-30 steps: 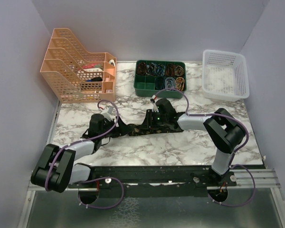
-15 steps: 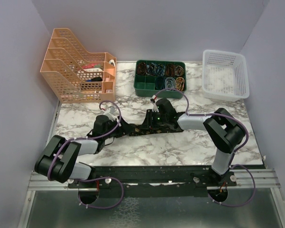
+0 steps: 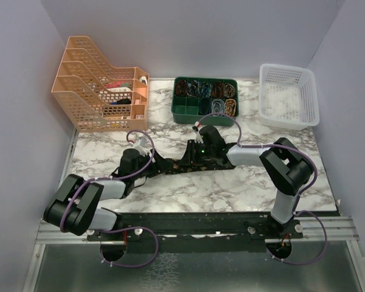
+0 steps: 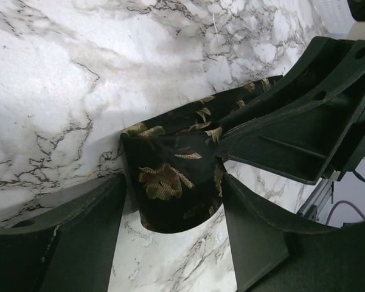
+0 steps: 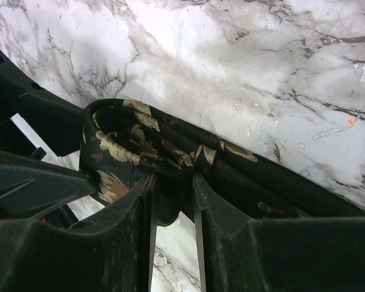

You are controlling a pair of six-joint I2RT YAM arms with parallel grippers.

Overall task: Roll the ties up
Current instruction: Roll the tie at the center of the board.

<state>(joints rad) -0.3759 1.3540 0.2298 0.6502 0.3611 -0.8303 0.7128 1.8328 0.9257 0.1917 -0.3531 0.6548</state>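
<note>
The black tie with tan-gold flecks [image 3: 170, 166] lies across the middle of the marble table, stretched between my two grippers. In the left wrist view its folded, rounded end [image 4: 170, 182] fills the gap of my left gripper [image 4: 173, 204], and both fingers [image 4: 79, 234] stand open at its sides. My right gripper [image 5: 173, 194] is shut on a bunched fold of the tie [image 5: 131, 146], which rises in a small loop just beyond the fingertips. From above, the left gripper [image 3: 151, 160] and right gripper [image 3: 191, 159] face each other closely over the tie.
An orange file rack [image 3: 100, 85] stands at the back left. A green compartment tray [image 3: 205, 99] with coloured bands sits at the back centre, and a white basket [image 3: 289, 94] at the back right. Bare marble table [image 3: 231, 188] lies in front of the right arm.
My left arm has shifted right toward the right gripper, and its jaws have narrowed around the tie's folded end. The right arm has stayed still.
</note>
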